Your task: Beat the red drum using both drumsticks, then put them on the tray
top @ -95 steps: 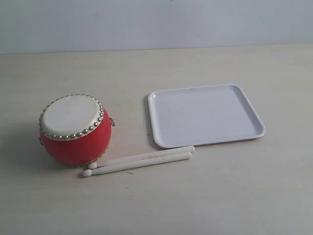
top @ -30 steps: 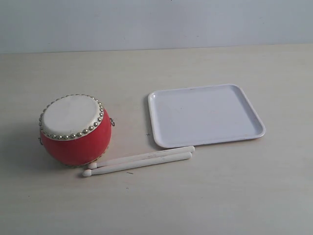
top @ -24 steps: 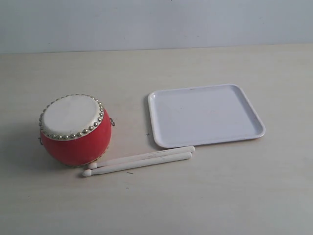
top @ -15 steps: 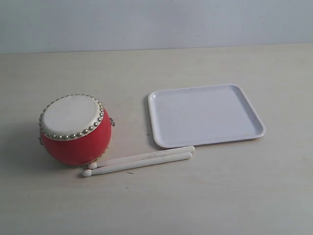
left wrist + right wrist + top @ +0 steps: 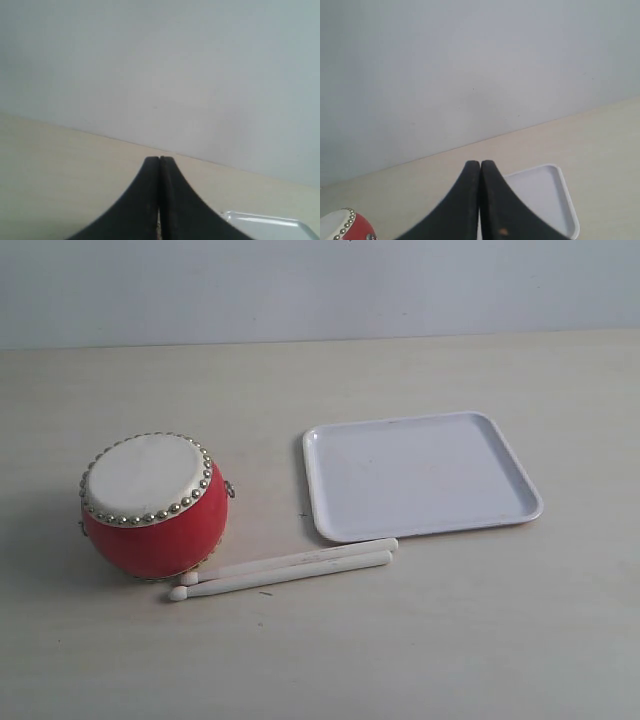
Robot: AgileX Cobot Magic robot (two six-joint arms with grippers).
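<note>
A: Where's the tray (image 5: pixel 420 476)?

B: Flat on the pale surface (image 5: pixel 420 640), right of centre in the exterior view. All four rounded edges are exposed and its bed is bare.

A: And the red drum (image 5: pixel 152 505)?

B: Left of the tray and upright, skin side up. A strip of bare surface separates them.

A: The drumsticks (image 5: pixel 285 568)?

B: On the surface, not in the tray. They lie side by side, touching, just off the tray's near edge. The butt ends sit by the tray's near-left part, too close to tell whether they touch the rim. The rounded tips point away from the tray and end at the drum's base.

A: How much open room is there?

B: Wide bare surface lies on the tray's near side and to its right. More runs from its far edge to the grey wall (image 5: pixel 300 290).

A: What are the pincers doing?

B: The left pincer (image 5: pixel 159 160) is clenched, its black halves pressed flat together, with a tray corner low in its view. The right pincer (image 5: pixel 480 162) is clenched the same way, with the tray beyond it and the drum off to one side.
</note>
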